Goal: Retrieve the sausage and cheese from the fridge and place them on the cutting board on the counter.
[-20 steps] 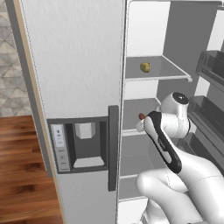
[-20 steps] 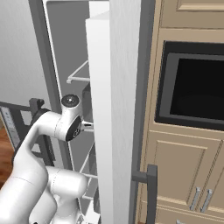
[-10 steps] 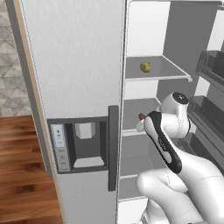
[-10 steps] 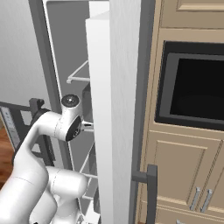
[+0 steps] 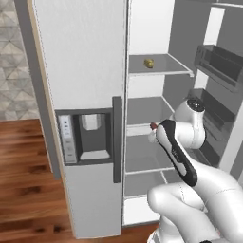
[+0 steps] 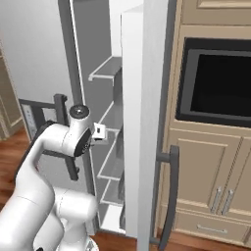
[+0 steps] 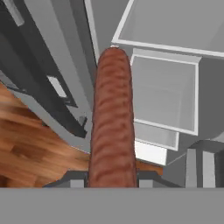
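Pincer (image 7: 112, 180): clenched on the sausage (image 7: 112, 127); in my hand view the dark red rod rises straight up from between my two fingertips, gripped near its lower end.
Why held so: I judge an end grip leaves most of the length free, so it can be laid flat later on the cutting board.
Sausage from the left base view: a red tip (image 5: 154, 126) shows just beyond my wrist, in front of the middle shelf of the open fridge (image 5: 90, 57).
Cheese (image 5: 149, 62): sits alone on the upper white shelf, well apart from my pincer and above it.
Why there: not yet fetched; my guess is it comes second.
Fridge door (image 6: 144, 98): swung wide beside my arm in the right base view, which leaves me room to work.
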